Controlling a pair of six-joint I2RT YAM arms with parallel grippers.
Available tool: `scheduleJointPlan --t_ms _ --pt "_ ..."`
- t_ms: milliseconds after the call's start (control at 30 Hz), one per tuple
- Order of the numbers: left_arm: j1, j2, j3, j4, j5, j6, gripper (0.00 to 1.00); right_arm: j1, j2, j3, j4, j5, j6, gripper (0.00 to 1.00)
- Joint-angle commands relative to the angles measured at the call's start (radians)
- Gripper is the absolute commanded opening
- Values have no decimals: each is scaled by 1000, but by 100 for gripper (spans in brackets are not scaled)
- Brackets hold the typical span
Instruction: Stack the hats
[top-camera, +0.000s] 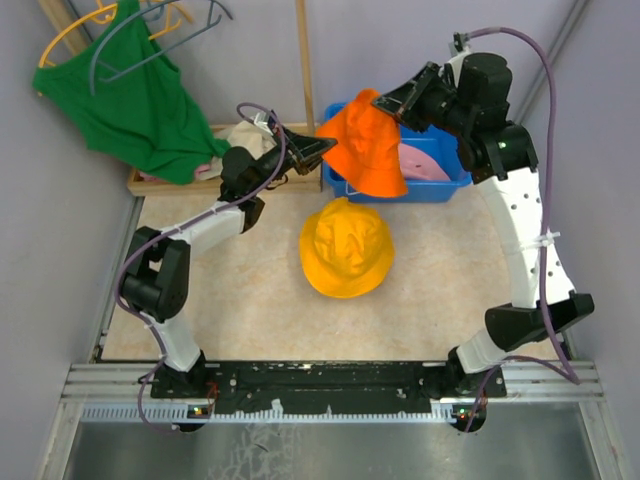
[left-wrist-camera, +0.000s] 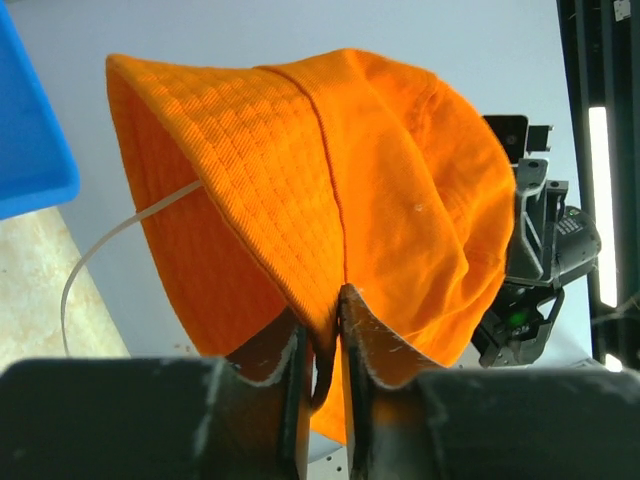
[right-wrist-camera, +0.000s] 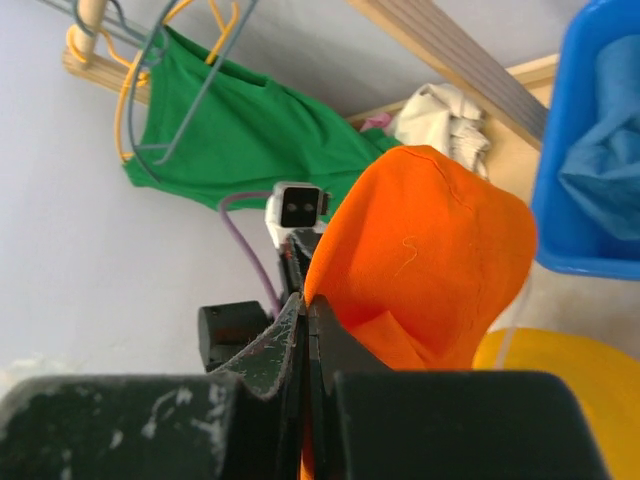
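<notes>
— Left side?
— Green tank top (top-camera: 140, 110) is hanging far left. My left gripper (left-wrist-camera: 335, 300) is pinching the bright orange hat (top-camera: 368, 145) by its brim, jaws nearly together.
— Right?
— My right gripper (right-wrist-camera: 303, 300) is clamping its other side, fully closed. The yellow-orange hat (top-camera: 345, 248) is lying below; the pink hat (top-camera: 425, 162) is sitting in the blue bin (top-camera: 440, 188).

Robot lab: walled table (top-camera: 250, 300), mounting rail (top-camera: 330, 380)

- bright orange hat (top-camera: 365, 145): hanging in air, brim drooping, over left edge of blue bin (top-camera: 430, 190)
- yellow-orange hat (top-camera: 346, 247): crown up, flat on table (top-camera: 250, 300)
- pink hat (top-camera: 425, 163): in bin
- light blue hat (right-wrist-camera: 605, 130): crumpled in bin
</notes>
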Motion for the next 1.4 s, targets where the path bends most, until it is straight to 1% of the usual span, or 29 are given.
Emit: scheduleJointPlan --t_ms 0,133,333,467,567,733,867,1133,1367 --pt "-2 -24 -11 81 31 -25 17 -45 -99 -43 -7 41 -114 0" --pt "-8 -4 8 99 67 -37 13 -76 -144 -98 -32 95 -207 0" --pt "-43 90 119 125 137 -66 12 -81 -164 -103 -84 188 -340 0" --pt "-64 111 116 162 166 -79 12 -79 -175 -137 -89 203 -400 0" --pt "-67 104 64 199 193 -86 11 -78 -208 -217 -56 220 -431 0" --pt "-66 92 -66 332 209 -141 8 -73 -252 -330 -15 235 -470 0" --pt "-59 55 -147 396 227 -155 8 -38 -274 -397 10 230 -470 0" --pt "-14 -38 -293 460 251 -167 8 77 -287 -493 48 237 -439 0" --pt "31 -105 -434 530 265 -192 8 149 -295 -505 32 257 -430 0"
